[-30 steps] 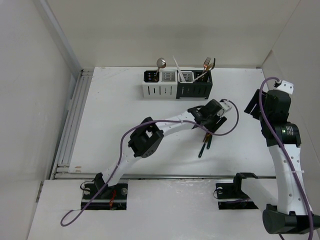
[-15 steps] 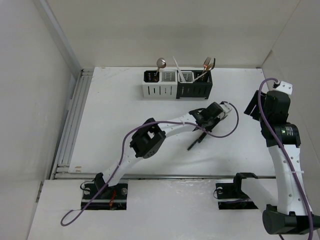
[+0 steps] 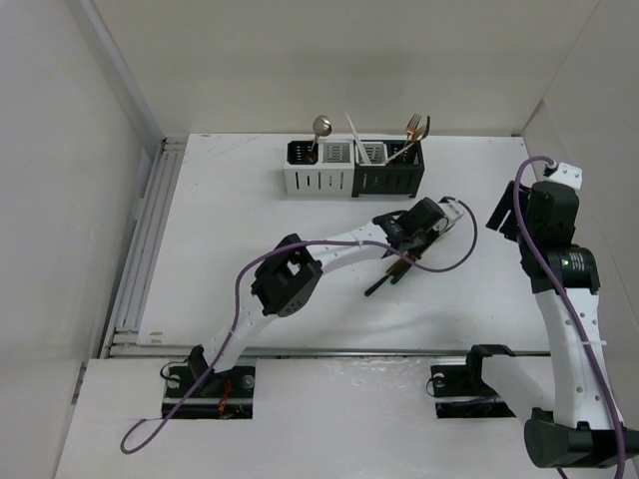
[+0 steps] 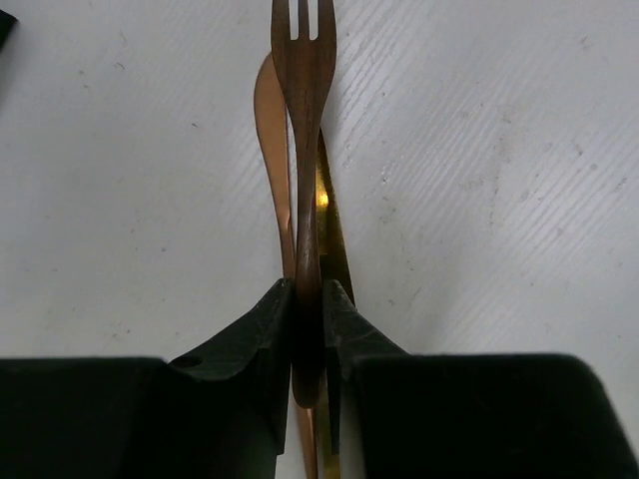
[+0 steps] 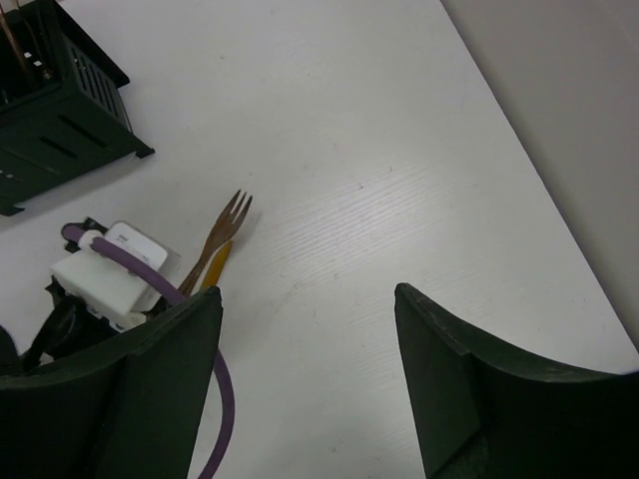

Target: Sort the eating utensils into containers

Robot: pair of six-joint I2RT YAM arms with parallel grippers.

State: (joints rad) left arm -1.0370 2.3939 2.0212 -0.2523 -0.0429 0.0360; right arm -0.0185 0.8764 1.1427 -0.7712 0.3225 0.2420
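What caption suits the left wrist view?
A copper fork pinched in the left jaws, over a copper utensil and a gold utensil.

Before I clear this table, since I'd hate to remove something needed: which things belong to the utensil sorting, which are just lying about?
Job: copper fork in left gripper; copper piece, gold piece under it; containers; spoon standing in one.
Lying about: metal rail.

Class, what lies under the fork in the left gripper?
Under the fork lie a copper utensil and a gold utensil, pinched with it. The left gripper covers their near ends, so their kinds are unclear.
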